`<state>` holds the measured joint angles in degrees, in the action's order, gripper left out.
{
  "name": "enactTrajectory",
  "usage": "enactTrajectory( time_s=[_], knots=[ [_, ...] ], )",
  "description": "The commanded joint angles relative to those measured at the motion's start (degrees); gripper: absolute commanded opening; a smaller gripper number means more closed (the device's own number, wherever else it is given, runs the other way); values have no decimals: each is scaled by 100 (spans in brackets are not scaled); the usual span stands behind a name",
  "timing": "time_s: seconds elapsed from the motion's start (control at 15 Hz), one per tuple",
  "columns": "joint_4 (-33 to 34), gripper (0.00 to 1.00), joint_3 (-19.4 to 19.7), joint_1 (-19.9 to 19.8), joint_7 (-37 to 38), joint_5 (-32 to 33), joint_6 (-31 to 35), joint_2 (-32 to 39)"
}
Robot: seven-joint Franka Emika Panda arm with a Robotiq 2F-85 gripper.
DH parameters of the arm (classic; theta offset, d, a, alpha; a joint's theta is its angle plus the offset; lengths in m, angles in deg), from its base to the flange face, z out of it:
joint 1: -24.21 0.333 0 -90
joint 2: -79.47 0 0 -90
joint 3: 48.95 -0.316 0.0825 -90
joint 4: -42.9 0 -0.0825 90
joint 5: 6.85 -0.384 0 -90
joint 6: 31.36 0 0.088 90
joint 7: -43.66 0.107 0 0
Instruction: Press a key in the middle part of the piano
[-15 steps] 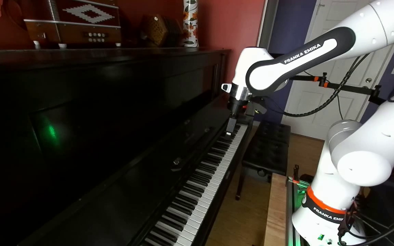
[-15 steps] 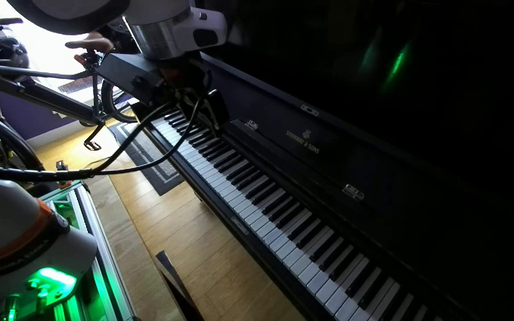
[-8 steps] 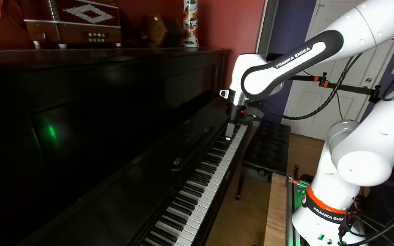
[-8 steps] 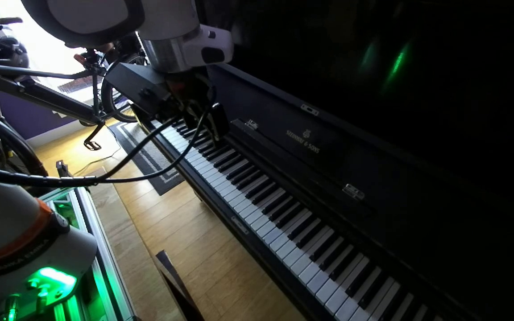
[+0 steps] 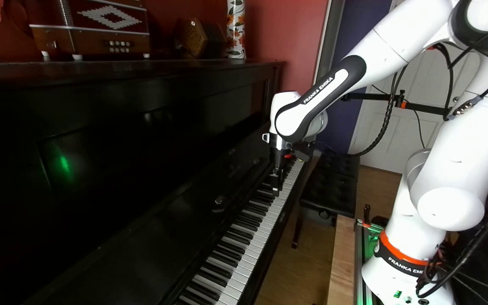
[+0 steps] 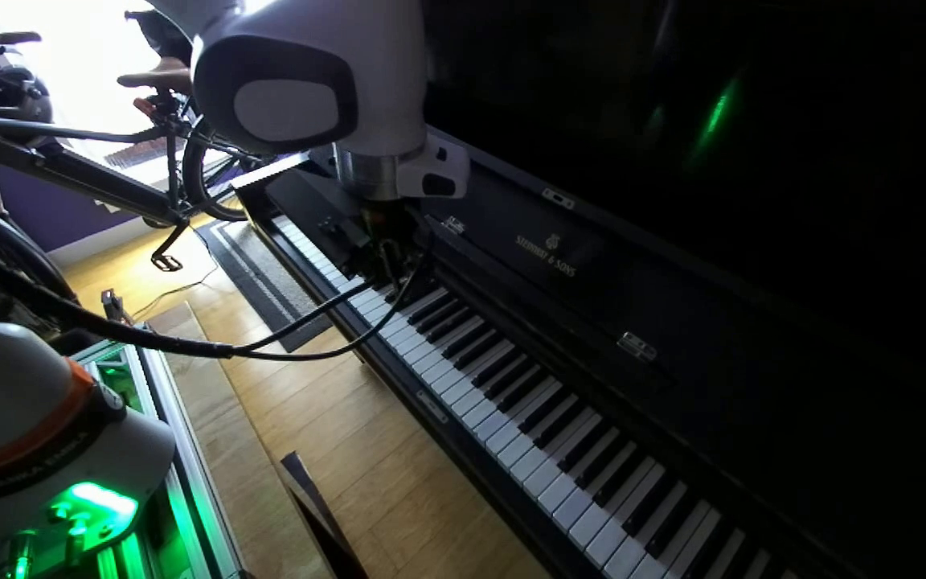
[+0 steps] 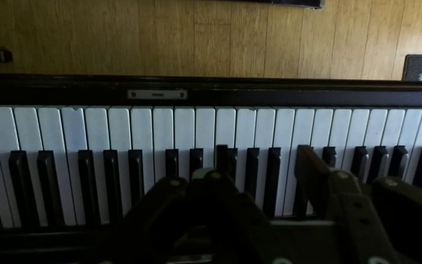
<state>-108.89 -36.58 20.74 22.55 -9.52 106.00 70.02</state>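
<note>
The black piano [image 5: 151, 140] with its long row of white and black keys [image 5: 244, 250] shows in both exterior views [image 6: 752, 338] and in the wrist view [image 7: 269, 96]. My gripper [image 5: 275, 192] hangs pointing down over the key row, nearer its far end in this exterior view. In the wrist view my gripper [image 7: 264, 154] is open, its two dark fingers apart with keys visible between them and nothing held. The fingertips lie over the black keys. I cannot tell whether they touch. In an exterior view my gripper [image 6: 399, 293] is dark and partly hidden by cables.
A black padded bench [image 5: 333, 186] stands before the piano. An accordion [image 5: 112, 29] and a floral vase [image 5: 236, 31] stand on its top. A wooden table edge [image 5: 341, 262] lies beside the robot base. A bicycle [image 6: 69, 161] and a rug [image 6: 270, 281] are behind. Cables [image 6: 302, 354] hang from the arm.
The arm has lowered almost straight down toward the keyboard. My gripper has turned somewhat and now sits lower over the keys.
</note>
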Motion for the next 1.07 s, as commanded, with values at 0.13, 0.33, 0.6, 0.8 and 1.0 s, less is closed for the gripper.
enactTrajectory(
  time_s=[0.13, 0.33, 0.6, 0.8, 1.0],
  knots=[
    [374, 4, -104, -151, -14, -270, 907, 1066],
    [472, 0, -208, -230, 5, -369, 1382, 1506],
    [609, 0, -377, -354, 108, -347, 1778, 2000],
    [703, 0, -510, -461, 151, -335, 2019, 2278],
    [793, 0, -656, -581, 137, -356, 2160, 2492]
  ],
)
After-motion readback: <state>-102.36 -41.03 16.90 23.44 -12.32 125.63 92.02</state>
